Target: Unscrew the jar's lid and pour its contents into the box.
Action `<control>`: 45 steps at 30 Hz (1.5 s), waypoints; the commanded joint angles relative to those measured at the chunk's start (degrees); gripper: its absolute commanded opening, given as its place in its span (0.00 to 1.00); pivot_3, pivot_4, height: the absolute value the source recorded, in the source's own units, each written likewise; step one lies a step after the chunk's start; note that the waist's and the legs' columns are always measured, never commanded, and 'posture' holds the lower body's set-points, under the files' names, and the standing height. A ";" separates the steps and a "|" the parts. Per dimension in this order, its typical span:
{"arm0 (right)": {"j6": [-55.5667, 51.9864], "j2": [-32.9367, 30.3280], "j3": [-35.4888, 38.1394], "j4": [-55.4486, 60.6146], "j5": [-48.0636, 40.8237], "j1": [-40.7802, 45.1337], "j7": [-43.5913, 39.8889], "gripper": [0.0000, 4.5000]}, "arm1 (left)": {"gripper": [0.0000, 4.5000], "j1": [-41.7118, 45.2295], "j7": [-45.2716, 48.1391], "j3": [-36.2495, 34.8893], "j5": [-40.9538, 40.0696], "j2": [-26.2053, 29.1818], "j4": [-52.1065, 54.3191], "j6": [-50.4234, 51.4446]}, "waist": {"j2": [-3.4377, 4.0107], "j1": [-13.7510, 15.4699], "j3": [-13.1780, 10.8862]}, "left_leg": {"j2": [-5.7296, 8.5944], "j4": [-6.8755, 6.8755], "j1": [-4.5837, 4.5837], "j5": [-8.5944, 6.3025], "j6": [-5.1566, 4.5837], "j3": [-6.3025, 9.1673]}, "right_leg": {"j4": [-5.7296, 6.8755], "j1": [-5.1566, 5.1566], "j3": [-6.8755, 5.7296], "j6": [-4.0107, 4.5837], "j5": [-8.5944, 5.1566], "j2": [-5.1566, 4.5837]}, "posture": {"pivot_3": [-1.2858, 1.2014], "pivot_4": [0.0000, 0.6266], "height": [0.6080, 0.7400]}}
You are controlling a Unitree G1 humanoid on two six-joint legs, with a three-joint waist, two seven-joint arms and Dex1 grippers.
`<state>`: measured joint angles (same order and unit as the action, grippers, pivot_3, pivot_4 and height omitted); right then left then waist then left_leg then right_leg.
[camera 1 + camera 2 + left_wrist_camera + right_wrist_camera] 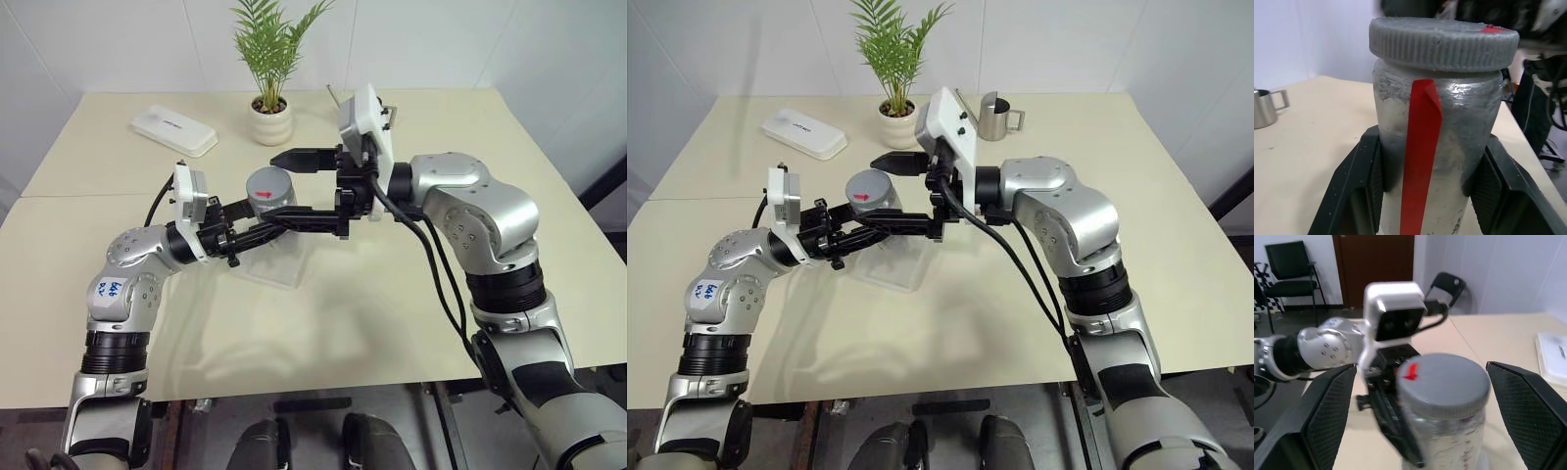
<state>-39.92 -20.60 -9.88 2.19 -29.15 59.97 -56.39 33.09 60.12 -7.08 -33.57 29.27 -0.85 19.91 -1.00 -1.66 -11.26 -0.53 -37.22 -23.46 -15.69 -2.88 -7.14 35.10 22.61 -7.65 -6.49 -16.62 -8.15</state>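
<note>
Right wrist view: lid (1444,379) sits between right gripper (1422,423) fingers, both clear of it.
Left gripper (1425,188) clamps upright jar (1437,161) above box (279,262); right gripper spread wide, level with lid.

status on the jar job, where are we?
Done: left gripper is shut on the silver-grey jar with a red stripe, held above the clear plastic tray box. In hand: right gripper stands open either side of the ribbed grey lid, not gripping. Left: unscrew the lid, then pour.
</note>
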 commanded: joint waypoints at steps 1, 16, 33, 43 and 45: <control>1.77 0.66 0.23 -0.20 0.76 2.08 -0.11 0.99 | 0.44 0.18 1.08 0.29 -0.26 0.27 1.88 -1.17 | 0.00 0.03 0.00 | 0.00 0.01 0.00 0.00 0.00 0.01 | 0.00 0.00 -0.01 0.00 0.00 0.00 | 0.52 0.24 1.00; 3.13 1.09 1.43 -2.94 0.46 1.85 -2.79 0.99 | 0.44 -1.22 1.40 0.61 -0.36 -0.29 3.00 -3.45 | 0.00 0.03 0.00 | 0.00 0.00 0.00 0.00 0.00 0.01 | 0.00 0.00 0.00 0.00 0.00 0.00 | 0.52 0.24 1.00; 4.70 -4.88 4.28 -8.51 1.11 1.46 -8.05 0.99 | 0.44 -2.83 1.51 -0.47 -1.59 -0.66 3.62 -3.85 | 0.00 0.06 0.00 | 0.00 -0.03 0.00 0.00 0.00 0.01 | 0.00 -0.01 0.00 0.00 0.00 -0.01 | 0.52 0.24 1.00; 5.83 -8.73 6.51 -9.51 -0.06 -0.38 -11.48 0.99 | 0.44 -2.43 1.71 -1.38 -0.81 0.97 2.26 -3.65 | 0.00 0.09 0.00 | 0.00 -0.01 -0.01 -0.01 0.00 0.01 | -0.04 -0.01 -0.01 0.00 0.00 -0.03 | 0.52 0.24 1.00; 3.68 -7.82 7.53 -6.74 -3.64 -0.66 -12.83 0.99 | 0.44 -2.16 1.55 -1.15 -0.64 0.76 1.96 -3.65 | 0.00 0.09 0.00 | 0.00 -0.01 -0.01 0.00 0.00 0.01 | -0.04 -0.01 -0.01 0.00 0.00 -0.07 | 0.52 0.24 1.00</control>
<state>-35.46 -28.61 -4.68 -8.49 -29.32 58.90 -67.86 30.11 61.73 -7.91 -33.77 29.98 -0.06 16.96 -1.00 -1.57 -11.26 -0.54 -37.23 -23.47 -15.70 -2.89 -7.12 35.06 22.60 -7.66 -6.49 -16.62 -8.22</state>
